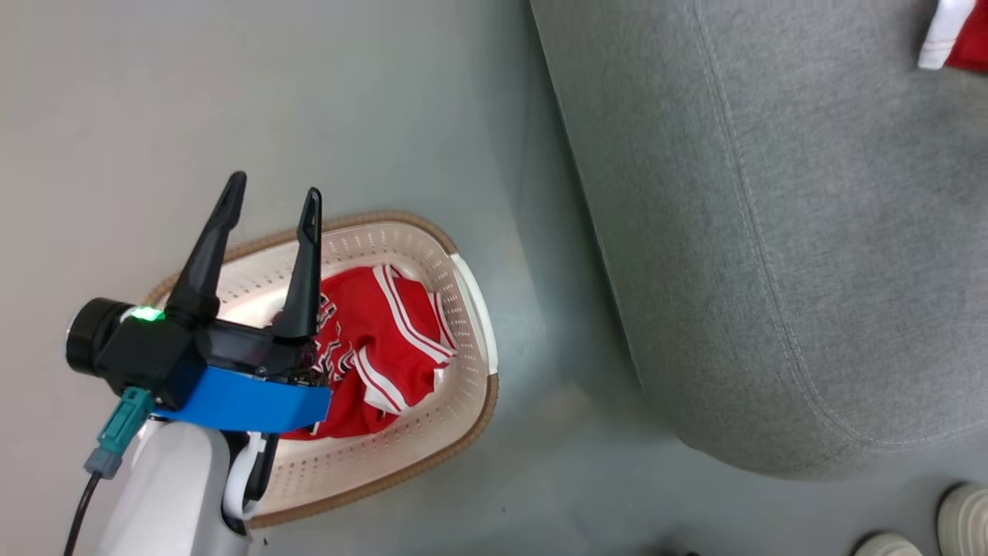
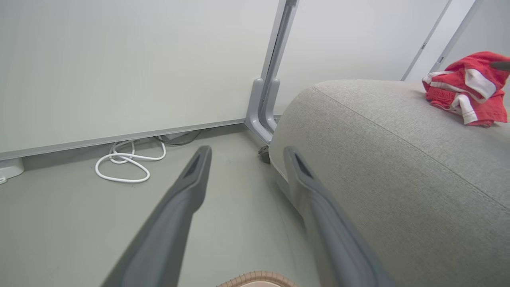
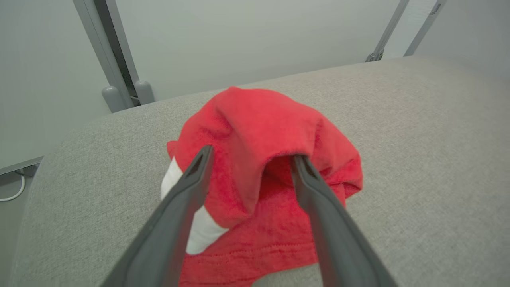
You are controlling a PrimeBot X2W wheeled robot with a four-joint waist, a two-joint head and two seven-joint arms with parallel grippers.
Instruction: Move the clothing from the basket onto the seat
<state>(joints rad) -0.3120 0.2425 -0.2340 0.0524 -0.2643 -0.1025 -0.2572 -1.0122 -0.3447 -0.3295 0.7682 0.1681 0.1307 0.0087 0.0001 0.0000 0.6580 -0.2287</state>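
The cream basket point(image 1: 471, 409) stands on the floor left of the grey seat point(image 1: 772, 232). A red jersey with white stripes and lettering point(image 1: 386, 340) lies crumpled inside it. My left gripper point(image 1: 275, 187) hovers over the basket's left half, open and empty; in the left wrist view this gripper point(image 2: 247, 150) points past the basket rim point(image 2: 259, 279) toward the floor and the seat point(image 2: 378, 167). A second red garment point(image 3: 263, 131) rests bunched on the seat point(image 3: 418, 139). My right gripper point(image 3: 253, 153) is open astride it, a fold of cloth standing loose between the fingers.
The same garment shows at the seat's far corner point(image 1: 957, 35) point(image 2: 466, 87). A white cable coil point(image 2: 127, 163) lies by the wall, and a grey post foot point(image 2: 263, 115) stands beside the seat. Pale shoes point(image 1: 965, 517) are at the lower right on the floor.
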